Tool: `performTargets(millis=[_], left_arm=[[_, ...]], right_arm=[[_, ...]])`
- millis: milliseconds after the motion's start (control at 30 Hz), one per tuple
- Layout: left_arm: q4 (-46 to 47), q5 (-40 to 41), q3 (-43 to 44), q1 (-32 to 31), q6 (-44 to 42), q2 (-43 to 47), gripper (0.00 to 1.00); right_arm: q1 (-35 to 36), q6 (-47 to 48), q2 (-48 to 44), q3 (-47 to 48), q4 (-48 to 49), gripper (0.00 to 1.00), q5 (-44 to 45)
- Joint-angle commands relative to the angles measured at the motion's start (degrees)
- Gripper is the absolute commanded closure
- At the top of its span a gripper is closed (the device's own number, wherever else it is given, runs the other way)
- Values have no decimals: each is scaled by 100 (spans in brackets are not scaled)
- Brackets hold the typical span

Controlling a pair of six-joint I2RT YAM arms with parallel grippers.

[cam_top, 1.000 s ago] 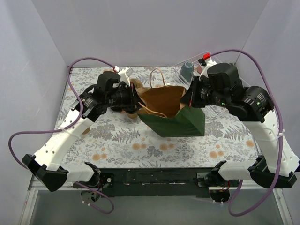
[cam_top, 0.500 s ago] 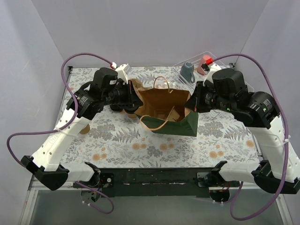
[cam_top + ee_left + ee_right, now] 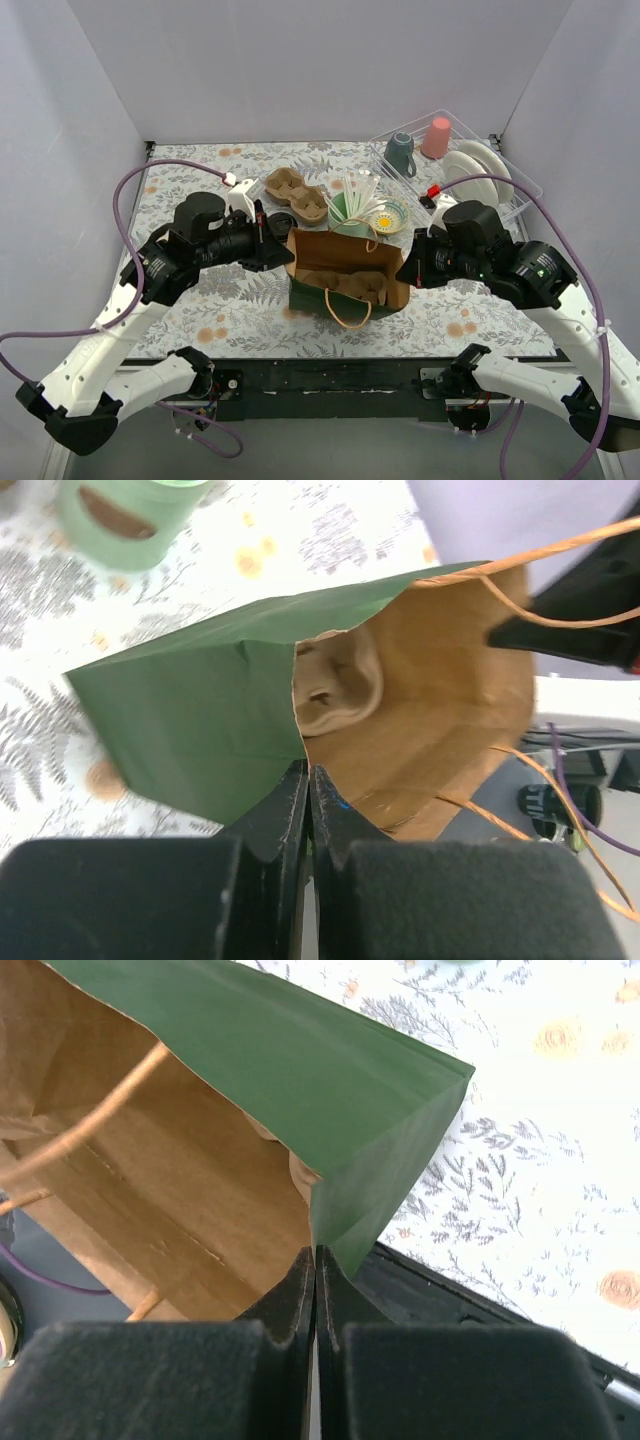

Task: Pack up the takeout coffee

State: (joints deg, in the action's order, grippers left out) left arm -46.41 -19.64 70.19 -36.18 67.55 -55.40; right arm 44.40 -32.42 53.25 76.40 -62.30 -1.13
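Green bag (image 3: 318, 297) is being held open, left tool (image 3: 308, 780) and right tool (image 3: 315, 1260) each clamped on its rim; pull best being kept even; takeout coffee (image 3: 283, 219) seemingly being seen on worktop (image 3: 250, 300) just beside it

Takeout coffee (image 3: 283, 219): the top view shows mostly its round black lid, face up, so the cup looks upright; the brown body is barely visible under it. It stands on the tabletop (image 3: 200, 190), outside the paper bag (image 3: 335, 248), just behind the bag's rear-left corner and just beside the pulp carrier (image 3: 297, 195), on that carrier's near side.
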Motion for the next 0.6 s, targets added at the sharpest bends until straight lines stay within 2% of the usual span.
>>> performTargets(millis=[0, 267, 333, 433, 567], left_arm=[[870, -663, -163, 6, -102, 423, 100], [985, -857, -1014, 6, -76, 1013, 100], [906, -822, -1156, 6, -23, 987, 93], [792, -1015, -1315, 6, 56, 908, 91], [477, -797, -1123, 6, 153, 908, 44]], right_arm=[[16, 446, -131, 261, 465, 99, -195], [16, 1027, -728, -450, 859, 99, -160], [7, 1176, -781, -669, 886, 99, -142], [16, 1352, -782, -915, 931, 99, -423], [16, 1493, -878, -1118, 773, 99, -511]])
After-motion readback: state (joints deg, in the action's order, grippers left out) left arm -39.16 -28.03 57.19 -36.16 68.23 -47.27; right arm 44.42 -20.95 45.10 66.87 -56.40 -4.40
